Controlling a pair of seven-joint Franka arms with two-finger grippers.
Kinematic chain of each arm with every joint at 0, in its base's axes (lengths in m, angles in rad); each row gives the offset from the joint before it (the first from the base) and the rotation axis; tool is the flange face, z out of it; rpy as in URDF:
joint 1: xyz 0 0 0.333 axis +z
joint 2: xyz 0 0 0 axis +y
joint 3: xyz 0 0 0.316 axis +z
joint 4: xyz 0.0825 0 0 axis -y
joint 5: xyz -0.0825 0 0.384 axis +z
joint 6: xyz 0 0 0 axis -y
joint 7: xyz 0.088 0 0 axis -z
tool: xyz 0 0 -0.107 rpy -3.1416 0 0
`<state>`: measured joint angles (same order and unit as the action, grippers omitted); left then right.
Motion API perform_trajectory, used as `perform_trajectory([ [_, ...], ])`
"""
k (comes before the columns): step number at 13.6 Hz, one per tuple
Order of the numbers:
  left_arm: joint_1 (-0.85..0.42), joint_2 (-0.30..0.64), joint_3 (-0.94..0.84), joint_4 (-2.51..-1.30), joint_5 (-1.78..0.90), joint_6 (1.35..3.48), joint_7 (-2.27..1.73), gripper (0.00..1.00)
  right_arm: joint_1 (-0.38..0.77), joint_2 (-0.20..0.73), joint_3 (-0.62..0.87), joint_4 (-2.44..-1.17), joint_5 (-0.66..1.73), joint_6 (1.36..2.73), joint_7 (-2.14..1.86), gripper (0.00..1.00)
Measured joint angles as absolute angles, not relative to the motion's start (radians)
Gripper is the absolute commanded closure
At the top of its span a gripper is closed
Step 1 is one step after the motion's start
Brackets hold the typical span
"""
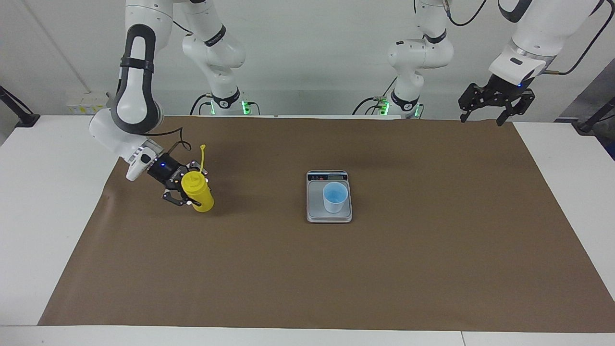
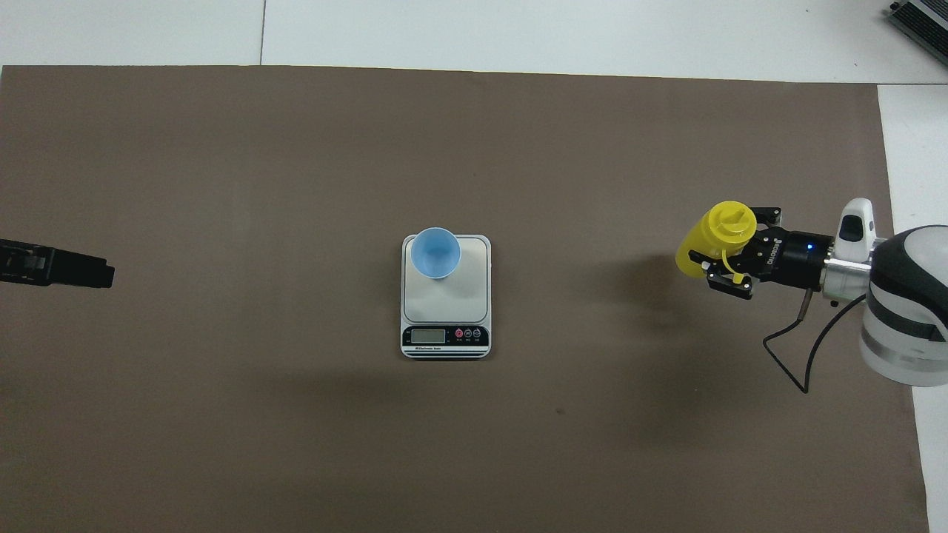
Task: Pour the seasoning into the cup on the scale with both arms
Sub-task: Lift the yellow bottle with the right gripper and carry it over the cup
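The yellow seasoning bottle (image 1: 199, 194) (image 2: 711, 235) leans toward the right arm's end of the brown mat, its cap strap sticking up. My right gripper (image 1: 188, 188) (image 2: 724, 253) is shut on its upper body from the side. I cannot tell whether the bottle's base touches the mat. The light-blue cup (image 1: 335, 197) (image 2: 435, 252) stands upright on the silver scale (image 1: 314, 212) (image 2: 444, 307) at the mat's middle, with the display strip on the robots' side. My left gripper (image 1: 482, 114) (image 2: 95, 272) hangs open and empty in the air over the middle of the mat's edge at the left arm's end.
The brown mat (image 1: 307, 274) covers most of the white table (image 1: 43, 202), leaving bare white margins at both ends. A dark device (image 2: 918, 18) sits at a table corner farthest from the robots. Open mat lies between bottle and scale.
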<state>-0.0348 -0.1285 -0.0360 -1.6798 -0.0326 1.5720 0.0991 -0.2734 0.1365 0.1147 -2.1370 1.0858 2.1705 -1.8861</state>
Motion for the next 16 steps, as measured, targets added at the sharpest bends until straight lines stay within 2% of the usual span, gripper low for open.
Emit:
perform_trajectory([
  [10,-0.031,-0.128,-0.035,-1.683,-0.033,1.572,0.099,0.0,-0.006,0.112,0.122,-1.947,0.522,2.225,-1.278,1.0],
  [16,-0.031,-0.128,-0.034,-1.684,-0.033,1.572,0.099,0.0,0.134,0.119,0.123,-1.874,0.052,2.225,-0.783,1.0],
])
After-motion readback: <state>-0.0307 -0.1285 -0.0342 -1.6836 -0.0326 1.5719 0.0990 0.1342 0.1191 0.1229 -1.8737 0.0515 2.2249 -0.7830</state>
